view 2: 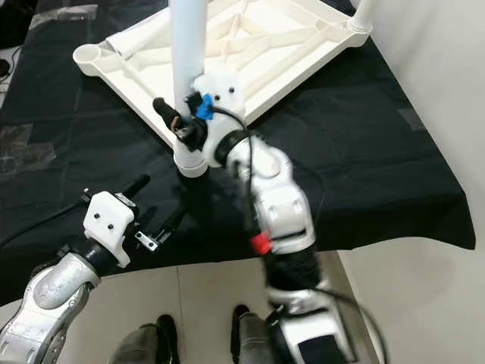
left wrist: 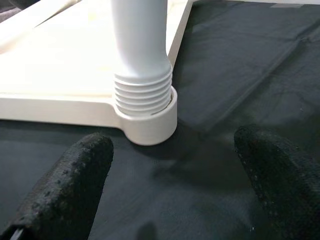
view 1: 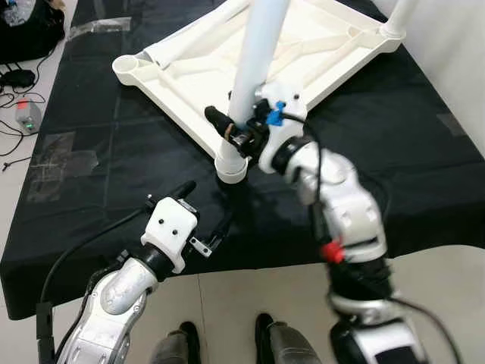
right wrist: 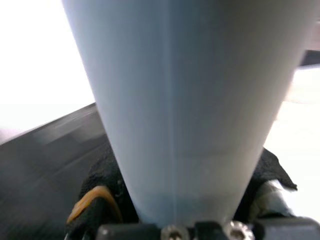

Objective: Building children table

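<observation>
The white table top (view 1: 189,83) lies upside down on a black cloth. A pale leg (view 1: 258,45) stands upright in its near corner socket (view 1: 231,167). My right gripper (view 1: 236,129) is shut on the leg just above the socket; in the right wrist view the leg (right wrist: 175,100) sits between the black fingers (right wrist: 100,185). My left gripper (view 1: 203,211) hovers open near the cloth's front edge, apart from the socket and pointing at it. In the left wrist view several turns of the leg's thread (left wrist: 142,95) show above the socket rim (left wrist: 150,122).
Another leg (view 1: 402,15) stands in the far right corner, and a loose one (view 1: 197,42) lies on the underside. The far left socket (view 1: 129,67) holds nothing. A bag, cables and a small grey box (view 1: 29,115) lie on the floor to the left.
</observation>
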You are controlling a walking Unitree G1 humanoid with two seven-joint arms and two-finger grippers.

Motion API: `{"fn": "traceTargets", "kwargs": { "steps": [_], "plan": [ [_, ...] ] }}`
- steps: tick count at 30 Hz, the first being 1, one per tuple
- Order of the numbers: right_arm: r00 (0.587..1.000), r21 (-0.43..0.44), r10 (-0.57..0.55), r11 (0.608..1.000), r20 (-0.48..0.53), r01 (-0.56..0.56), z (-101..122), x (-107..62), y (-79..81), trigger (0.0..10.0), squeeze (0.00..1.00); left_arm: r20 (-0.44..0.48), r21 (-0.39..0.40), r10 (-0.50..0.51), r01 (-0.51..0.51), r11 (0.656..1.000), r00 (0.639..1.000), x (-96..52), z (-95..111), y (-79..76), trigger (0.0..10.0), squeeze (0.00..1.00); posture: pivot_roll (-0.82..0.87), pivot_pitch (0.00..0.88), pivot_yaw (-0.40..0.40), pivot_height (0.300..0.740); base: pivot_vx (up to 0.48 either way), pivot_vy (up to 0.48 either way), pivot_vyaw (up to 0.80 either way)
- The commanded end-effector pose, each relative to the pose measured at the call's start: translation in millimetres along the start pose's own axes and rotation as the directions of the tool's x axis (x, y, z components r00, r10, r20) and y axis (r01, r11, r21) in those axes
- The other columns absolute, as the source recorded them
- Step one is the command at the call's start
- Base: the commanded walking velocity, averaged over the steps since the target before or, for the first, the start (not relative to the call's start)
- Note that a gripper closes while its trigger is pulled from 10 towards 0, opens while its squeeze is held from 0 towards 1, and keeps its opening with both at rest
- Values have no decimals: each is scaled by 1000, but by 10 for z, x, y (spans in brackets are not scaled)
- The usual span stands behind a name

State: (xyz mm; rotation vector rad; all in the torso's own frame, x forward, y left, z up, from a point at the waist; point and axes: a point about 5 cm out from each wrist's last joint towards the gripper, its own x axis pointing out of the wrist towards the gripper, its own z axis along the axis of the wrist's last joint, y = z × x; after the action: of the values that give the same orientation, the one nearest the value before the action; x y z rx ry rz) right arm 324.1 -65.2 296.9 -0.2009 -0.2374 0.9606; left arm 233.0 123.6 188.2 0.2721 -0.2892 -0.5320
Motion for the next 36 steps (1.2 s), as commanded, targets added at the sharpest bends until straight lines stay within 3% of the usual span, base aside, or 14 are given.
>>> {"fn": "traceTargets", "kwargs": {
  "steps": [1,4,12,15,31,36],
  "plan": [
    [965,-5,261,965,30,-261,42,-11,21,10000,0,-11,-21,-20,20,1000,1000,-5,-31,-57,10000,0,1,336,-59,740,0,0,0],
    [927,-20,371,929,54,-370,150,21,-206,10000,0,-2,-37,-29,29,999,1000,-24,14,-84,10000,0,22,374,-68,740,0,0,0],
    [873,-50,485,874,58,-483,260,123,-249,10000,0,-3,-41,-23,23,999,1000,-79,63,-108,10000,0,45,399,-68,740,0,0,0],
    [844,-118,537,837,-8,-534,346,214,-282,10000,0,-8,-45,-20,19,999,1000,-129,97,-123,10000,0,61,430,-64,740,0,0,0],
    [792,-164,585,775,-177,-610,433,139,-524,10000,0,-17,-52,-30,29,998,999,-144,103,-150,10000,0,48,419,-57,740,0,0,0],
    [755,-157,614,742,-230,-652,424,120,-568,10000,0,-24,-52,-30,28,998,999,-139,93,-148,10000,0,42,399,-57,740,0,0,0]
  ]
}}
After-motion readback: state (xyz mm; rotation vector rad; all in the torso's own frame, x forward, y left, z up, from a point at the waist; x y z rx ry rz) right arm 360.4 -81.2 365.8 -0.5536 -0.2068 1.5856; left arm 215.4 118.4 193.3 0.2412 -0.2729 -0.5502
